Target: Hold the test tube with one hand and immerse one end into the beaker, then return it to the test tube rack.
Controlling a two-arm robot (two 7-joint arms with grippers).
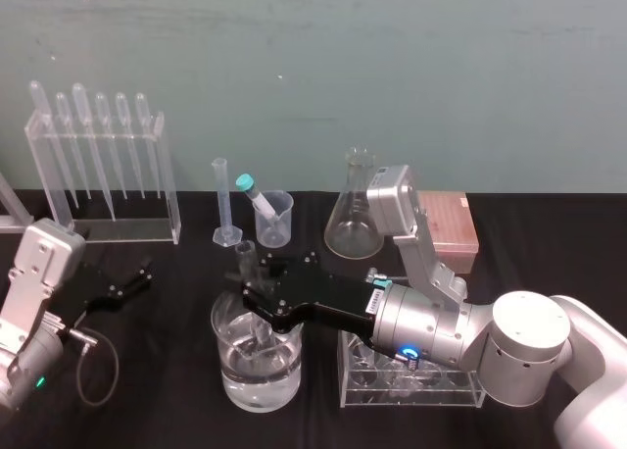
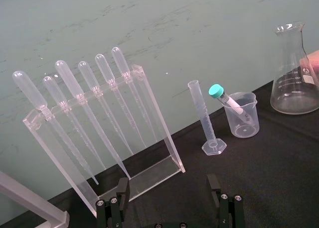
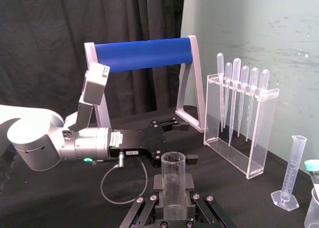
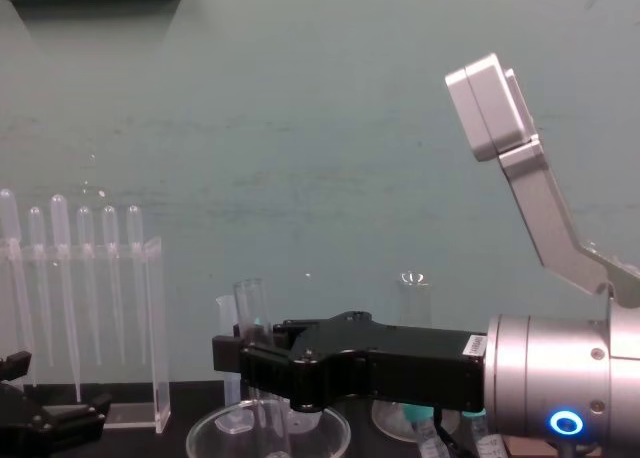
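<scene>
A clear pipette stand (image 1: 167, 189) with six pipettes (image 1: 101, 125) stands at the upper left of the head view. Rightward along the bench (image 1: 176, 371) are a graduated cylinder (image 1: 224, 204), a small cup (image 1: 277, 219) with a teal-capped tube (image 1: 253, 194) leaning inside, a conical flask (image 1: 355, 209) and a brown box (image 1: 449, 231).

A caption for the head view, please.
Right gripper holds long clear glass test tube in clear beaker; left gripper parked.

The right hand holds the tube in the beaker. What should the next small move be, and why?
Probably lift straight up. The right hand grips the test tube upright, its lower end seems to reach the water in the beaker, and the test tube rack stands just to the right. The left hand rests open, far left.
</scene>
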